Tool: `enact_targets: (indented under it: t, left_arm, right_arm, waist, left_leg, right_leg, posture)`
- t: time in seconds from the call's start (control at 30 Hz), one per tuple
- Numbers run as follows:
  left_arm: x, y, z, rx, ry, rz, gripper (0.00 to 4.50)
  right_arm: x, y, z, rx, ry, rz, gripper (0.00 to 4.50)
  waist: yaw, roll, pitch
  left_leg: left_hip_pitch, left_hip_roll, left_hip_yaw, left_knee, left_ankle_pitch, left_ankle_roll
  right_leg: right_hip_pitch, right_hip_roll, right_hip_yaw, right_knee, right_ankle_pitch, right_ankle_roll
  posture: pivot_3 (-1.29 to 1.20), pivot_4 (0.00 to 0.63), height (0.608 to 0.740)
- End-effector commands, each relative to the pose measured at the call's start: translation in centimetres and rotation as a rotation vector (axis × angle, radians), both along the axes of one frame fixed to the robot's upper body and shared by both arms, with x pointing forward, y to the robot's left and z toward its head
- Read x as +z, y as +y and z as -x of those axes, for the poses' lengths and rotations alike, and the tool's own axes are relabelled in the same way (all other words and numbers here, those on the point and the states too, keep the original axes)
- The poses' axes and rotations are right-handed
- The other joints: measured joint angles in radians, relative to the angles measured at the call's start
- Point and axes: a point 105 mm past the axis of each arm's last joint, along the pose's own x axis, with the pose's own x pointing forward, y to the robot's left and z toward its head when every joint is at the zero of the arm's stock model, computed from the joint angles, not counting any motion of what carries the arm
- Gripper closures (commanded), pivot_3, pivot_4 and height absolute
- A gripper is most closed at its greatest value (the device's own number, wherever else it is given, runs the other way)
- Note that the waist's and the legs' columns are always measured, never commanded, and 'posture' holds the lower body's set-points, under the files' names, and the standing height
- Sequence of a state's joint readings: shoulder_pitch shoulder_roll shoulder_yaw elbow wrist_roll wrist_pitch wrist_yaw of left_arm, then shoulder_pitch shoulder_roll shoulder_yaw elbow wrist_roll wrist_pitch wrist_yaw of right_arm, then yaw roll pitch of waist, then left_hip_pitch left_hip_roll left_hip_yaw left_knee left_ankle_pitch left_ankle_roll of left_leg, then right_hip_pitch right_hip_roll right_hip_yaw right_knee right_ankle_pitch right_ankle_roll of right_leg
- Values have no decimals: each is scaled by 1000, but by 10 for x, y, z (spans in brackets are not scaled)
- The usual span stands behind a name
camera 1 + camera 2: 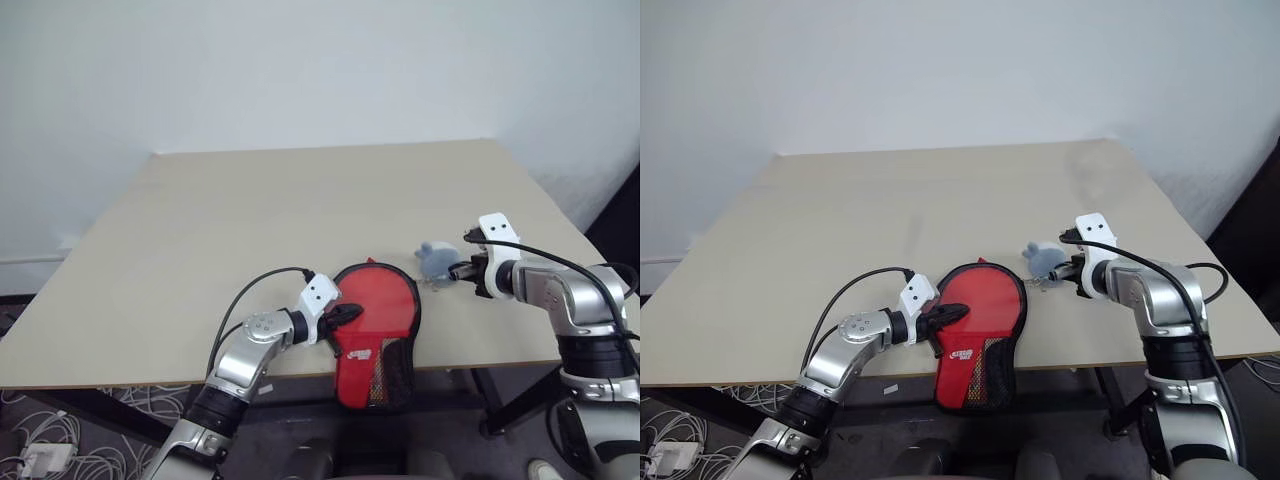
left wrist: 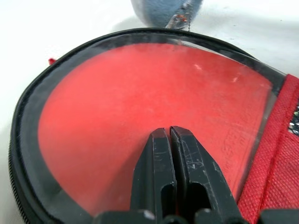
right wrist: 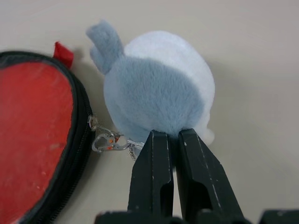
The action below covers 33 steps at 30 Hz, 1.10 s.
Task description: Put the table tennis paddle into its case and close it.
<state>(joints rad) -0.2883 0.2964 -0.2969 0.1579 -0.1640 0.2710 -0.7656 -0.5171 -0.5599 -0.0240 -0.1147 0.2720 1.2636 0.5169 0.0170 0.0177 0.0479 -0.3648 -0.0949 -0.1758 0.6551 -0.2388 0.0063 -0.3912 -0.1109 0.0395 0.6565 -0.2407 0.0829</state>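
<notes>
Left eye view shows you the red-and-clear, black-edged paddle-shaped case (image 1: 375,335) overhanging the beige counter (image 1: 250,230) edge, red paddle face behind its window. Left gripper (image 1: 350,313) presses it, jaws shut; right gripper (image 1: 462,270), jaws shut on the grey-blue plush charm (image 1: 435,259). Tugging could drag the case off.

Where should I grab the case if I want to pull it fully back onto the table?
Probably the narrow mesh handle end of the case, which hangs past the table front edge. Come from the near side, jaws above and below. The round end lies flat, with little to pinch, and the left gripper is on it.
</notes>
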Motion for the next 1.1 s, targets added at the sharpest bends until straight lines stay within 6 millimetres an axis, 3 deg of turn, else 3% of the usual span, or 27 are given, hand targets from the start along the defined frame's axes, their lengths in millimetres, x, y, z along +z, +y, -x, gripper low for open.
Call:
enact_targets:
  t: [0.03, 0.37, 0.63, 1.1]
  left_arm:
    - [-30, 9, 7, 7, 99, -84, 4461]
    - [-31, 1, 0, -43, 96, -106, 4461]
    - [-31, 0, -5, -65, 94, -121, 4461]
    - [-33, -3, -7, -86, 96, -128, 4461]
  right_arm:
    - [20, -10, 4, 8, -63, 37, 4500]
    - [13, 1, 20, 133, -25, 42, 4500]
    - [14, 12, 56, 328, 35, -5, 4500]
    - [14, 10, 108, 576, 129, -65, 4500]
  waist:
    - [-1, 0, 0]
    - [1, -5, 1]
    - [5, -9, 2]
    - [18, -13, 4]
  left_leg:
    - [0, 0, 0, 0, 0, 1]
    - [-2, -4, 2, 1, -1, 2]
    - [-3, -4, 2, 2, -2, 1]
    - [-6, -2, 3, 2, -3, 1]
  right_leg:
    - [0, -1, 0, 0, 0, 1]
    - [1, -8, -2, 0, -2, 4]
    - [1, -9, -3, -1, -3, 4]
    - [1, -11, -6, -4, -4, 3]
  posture:
    - [0, 0, 698]
    - [0, 0, 698]
    - [0, 0, 698]
    - [0, 0, 698]
